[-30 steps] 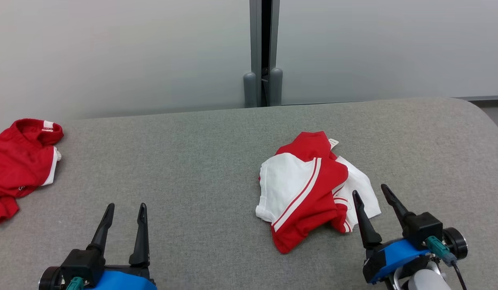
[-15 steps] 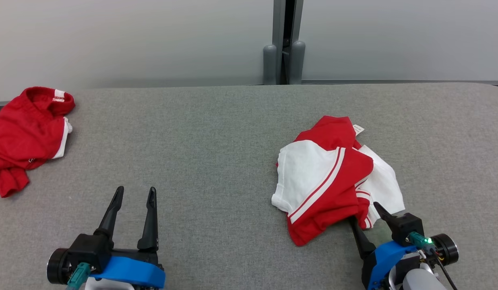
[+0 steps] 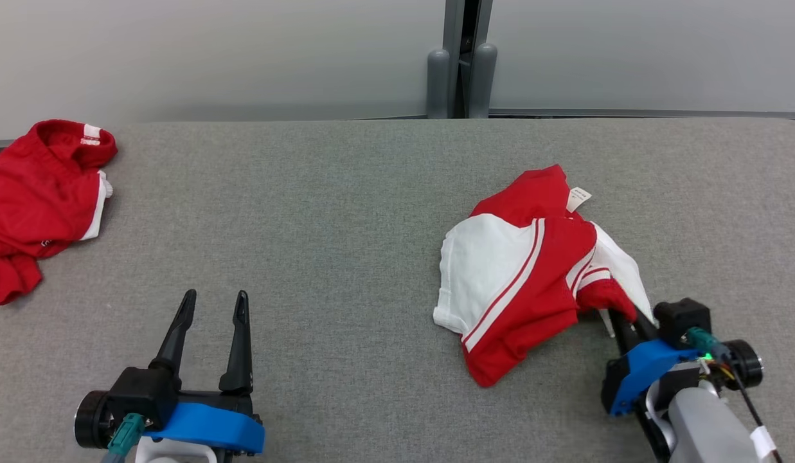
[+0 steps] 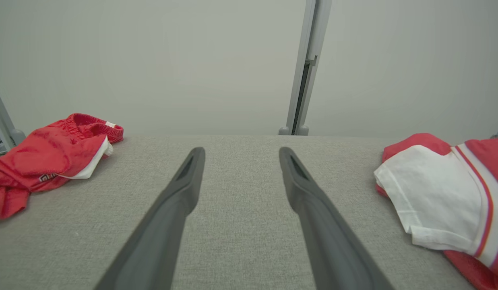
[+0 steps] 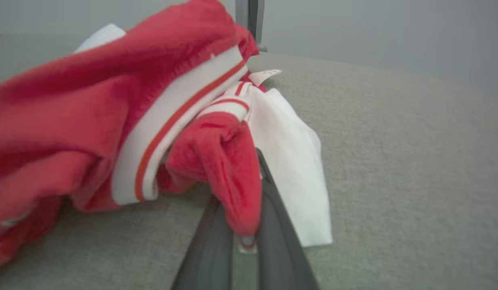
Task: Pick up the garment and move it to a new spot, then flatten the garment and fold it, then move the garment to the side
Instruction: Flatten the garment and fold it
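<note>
the red-and-white garment [image 3: 519, 270] lies crumpled on the grey fabric-covered table [image 3: 346, 212], on the near side of the grey double post [image 3: 461, 61] and a little to its right. a white label [image 3: 578, 196] sticks up from the garment's edge nearest the post.

the right gripper [image 3: 622, 319] sits farther from the post than the garment does, right at the heap's near right corner. its two dark fingers are pinched together on a small red fold of the garment. in the right wrist view that fold hangs down between the fingers, with a white panel just beside them, and the bulk of the cloth spreads up and away from the tips towards the post. the pinched corner is raised a little, while the rest of the garment rests on the table.

the left gripper [image 3: 216, 297] is well to the left of the post and on its near side, over bare table, fingers spread wide with nothing between them. it is well apart from the garment.

red shorts [image 3: 40, 199] lie bunched far to the left of the post, at the table's edge.
</note>
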